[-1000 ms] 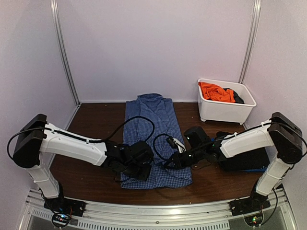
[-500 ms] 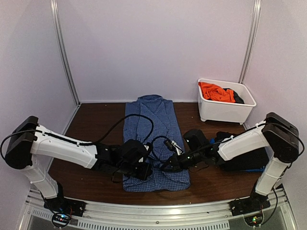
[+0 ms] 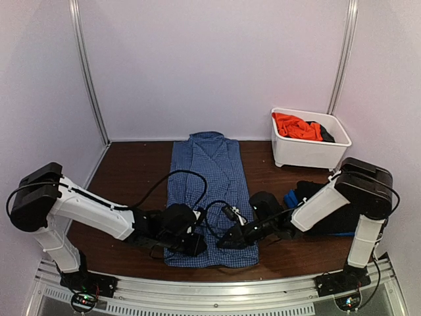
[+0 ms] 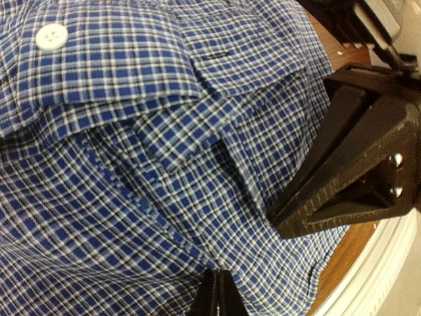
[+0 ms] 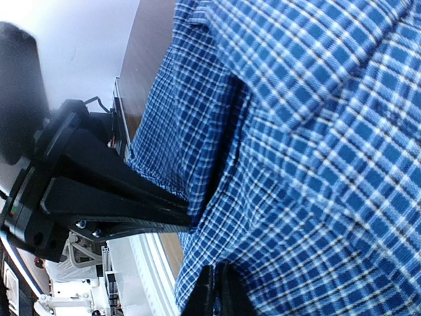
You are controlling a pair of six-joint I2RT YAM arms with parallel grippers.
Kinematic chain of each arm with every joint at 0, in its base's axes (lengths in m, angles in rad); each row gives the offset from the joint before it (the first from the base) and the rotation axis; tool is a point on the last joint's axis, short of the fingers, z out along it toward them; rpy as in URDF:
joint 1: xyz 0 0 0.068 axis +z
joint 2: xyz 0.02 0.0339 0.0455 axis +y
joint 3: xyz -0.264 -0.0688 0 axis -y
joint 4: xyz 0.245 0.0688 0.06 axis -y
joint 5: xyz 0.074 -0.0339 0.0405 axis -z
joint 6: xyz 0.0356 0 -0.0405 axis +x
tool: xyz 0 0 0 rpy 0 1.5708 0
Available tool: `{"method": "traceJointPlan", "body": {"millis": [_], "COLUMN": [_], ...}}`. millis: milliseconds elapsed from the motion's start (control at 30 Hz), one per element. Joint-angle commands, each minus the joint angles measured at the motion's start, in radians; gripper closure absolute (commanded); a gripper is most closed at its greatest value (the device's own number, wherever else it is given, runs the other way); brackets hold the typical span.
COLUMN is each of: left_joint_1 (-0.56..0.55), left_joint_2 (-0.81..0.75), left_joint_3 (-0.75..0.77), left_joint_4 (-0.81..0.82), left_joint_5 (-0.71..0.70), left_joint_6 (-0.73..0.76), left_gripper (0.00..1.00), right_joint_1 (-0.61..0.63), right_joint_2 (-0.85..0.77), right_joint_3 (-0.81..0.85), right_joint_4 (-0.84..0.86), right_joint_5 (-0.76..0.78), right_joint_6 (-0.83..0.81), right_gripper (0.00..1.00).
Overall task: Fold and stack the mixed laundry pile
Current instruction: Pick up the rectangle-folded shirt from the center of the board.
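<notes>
The blue-and-white checked shirt [image 3: 207, 171] lies lengthwise on the table, collar at the far end. My left gripper [image 3: 193, 244] and right gripper [image 3: 228, 239] sit close together at its near hem. In the left wrist view the left gripper [image 4: 217, 299] is shut on a fold of the shirt [image 4: 131, 164]. In the right wrist view the right gripper [image 5: 214, 296] is shut on the shirt [image 5: 316, 131]. An orange T-shirt [image 3: 296, 125] and a black piece [image 3: 327, 136] lie in the white tub [image 3: 309, 155]. Black and blue pieces [image 3: 329, 210] lie at the right, partly behind my right arm.
The brown table [image 3: 131, 171] has walls on three sides. A metal rail [image 3: 210, 289] runs along the near edge, just past the shirt's hem. The tub stands at the back right.
Both grippers have moved toward the near edge with the shirt's lower part in them. The hem now lies closer to the front rail and the shirt is drawn out longer.
</notes>
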Motion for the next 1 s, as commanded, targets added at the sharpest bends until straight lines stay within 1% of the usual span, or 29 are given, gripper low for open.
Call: {"method": "traceJointPlan", "body": {"millis": [0,33,67,100,133,167,233,333,467,500,633,733,800,867,967], "left_joint_1": [-0.002,-0.003,-0.003,-0.002,0.001,0.002,0.012,0.034,0.043,0.043,0.043,0.043,0.043,0.043,0.043], "left_joint_2": [-0.091,-0.119,-0.149,-0.185,-0.220,-0.258,-0.333,-0.428,-0.554,-0.581,-0.643,-0.645,-0.627,-0.603,-0.573], "left_joint_3": [-0.015,-0.014,-0.020,-0.028,-0.038,-0.048,-0.082,-0.165,-0.295,-0.331,-0.401,-0.446,-0.467,-0.475,-0.479], "left_joint_4": [0.082,0.076,0.067,0.053,0.032,0.010,-0.028,-0.094,-0.156,-0.165,-0.230,-0.189,-0.131,-0.080,0.005], "left_joint_5": [0.041,0.045,0.040,0.029,0.018,0.008,-0.032,-0.061,-0.105,-0.109,-0.114,-0.094,-0.074,-0.061,-0.055], "left_joint_6": [0.030,0.043,0.049,0.052,0.053,0.053,0.037,-0.044,-0.168,-0.190,-0.275,-0.302,-0.310,-0.310,-0.308], "left_gripper": [0.84,0.76,0.68,0.61,0.57,0.54,0.53,0.53,0.56,0.57,0.61,0.61,0.60,0.59,0.56], "right_joint_1": [0.010,0.009,0.009,0.008,0.008,0.008,0.000,-0.048,-0.149,-0.165,-0.194,-0.203,-0.204,-0.204,-0.203], "right_joint_2": [-0.095,-0.125,-0.161,-0.196,-0.237,-0.279,-0.363,-0.440,-0.487,-0.497,-0.526,-0.511,-0.491,-0.470,-0.433], "right_joint_3": [0.005,0.014,0.027,0.039,0.051,0.060,0.063,0.011,-0.122,-0.148,-0.225,-0.257,-0.272,-0.286,-0.293], "right_joint_4": [-0.002,-0.041,-0.122,-0.191,-0.254,-0.322,-0.443,-0.553,-0.604,-0.614,-0.610,-0.578,-0.507,-0.450,-0.391], "right_joint_5": [-0.026,-0.021,-0.006,0.010,0.028,0.049,0.094,0.143,0.176,0.182,0.199,0.185,0.146,0.114,0.089], "right_joint_6": [-0.022,-0.044,-0.076,-0.110,-0.144,-0.178,-0.237,-0.265,-0.253,-0.251,-0.223,-0.205,-0.182,-0.159,-0.136], "right_gripper": [0.86,0.82,0.77,0.70,0.66,0.60,0.54,0.54,0.62,0.62,0.62,0.58,0.55,0.55,0.57]}}
